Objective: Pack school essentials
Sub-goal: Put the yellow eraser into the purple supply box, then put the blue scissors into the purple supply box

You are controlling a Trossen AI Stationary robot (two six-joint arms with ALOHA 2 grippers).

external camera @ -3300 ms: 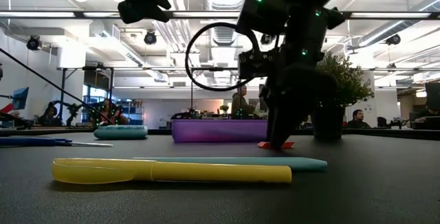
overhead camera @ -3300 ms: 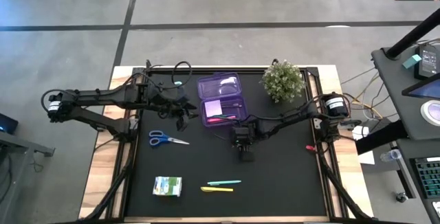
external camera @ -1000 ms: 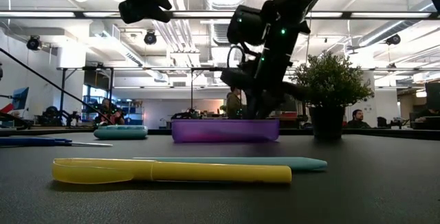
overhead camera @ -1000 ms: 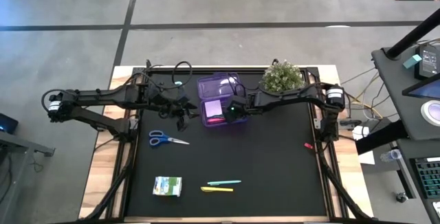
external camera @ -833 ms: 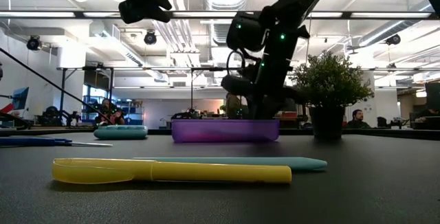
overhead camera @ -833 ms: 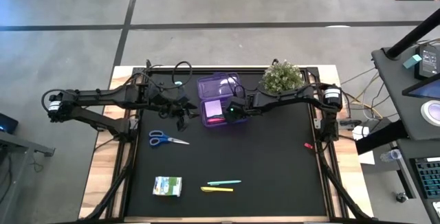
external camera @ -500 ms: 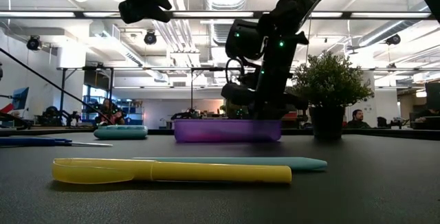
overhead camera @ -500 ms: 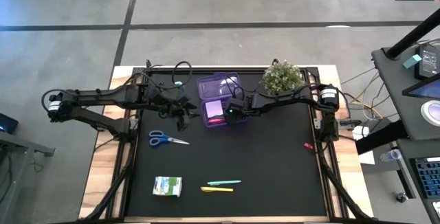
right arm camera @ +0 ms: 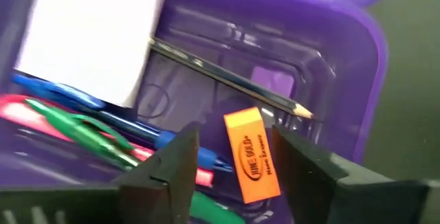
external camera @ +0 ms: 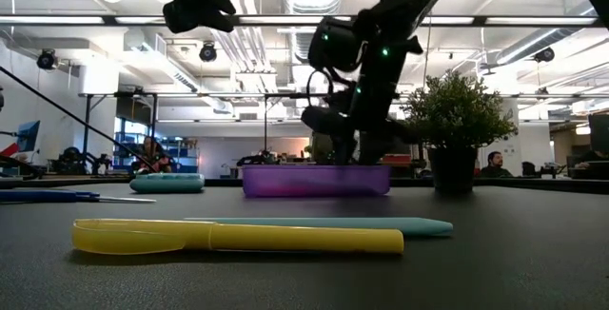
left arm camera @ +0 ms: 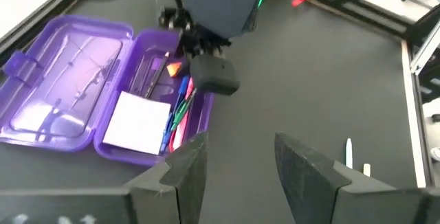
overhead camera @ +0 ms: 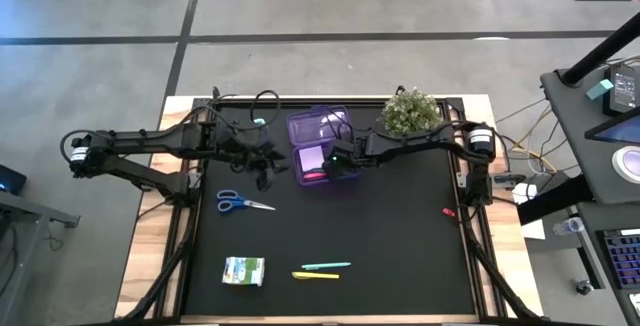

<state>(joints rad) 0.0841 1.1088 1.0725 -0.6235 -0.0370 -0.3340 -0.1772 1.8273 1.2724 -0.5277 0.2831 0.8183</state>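
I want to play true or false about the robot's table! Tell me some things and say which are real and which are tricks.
1. An orange eraser lies inside the purple case. True.
2. The right gripper is squeezing the eraser. False: its open fingers stand on either side, apart from it.
3. The blue-handled scissors are packed in the case. False: they lie on the table.
4. A white pad sits in the case. True.
5. The yellow marker is still out on the table. True.
6. The plant has tipped over. False: it stands upright.

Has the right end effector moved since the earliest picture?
Yes. The right end effector moved from the open mat toward the back of the table and is now over the purple case.
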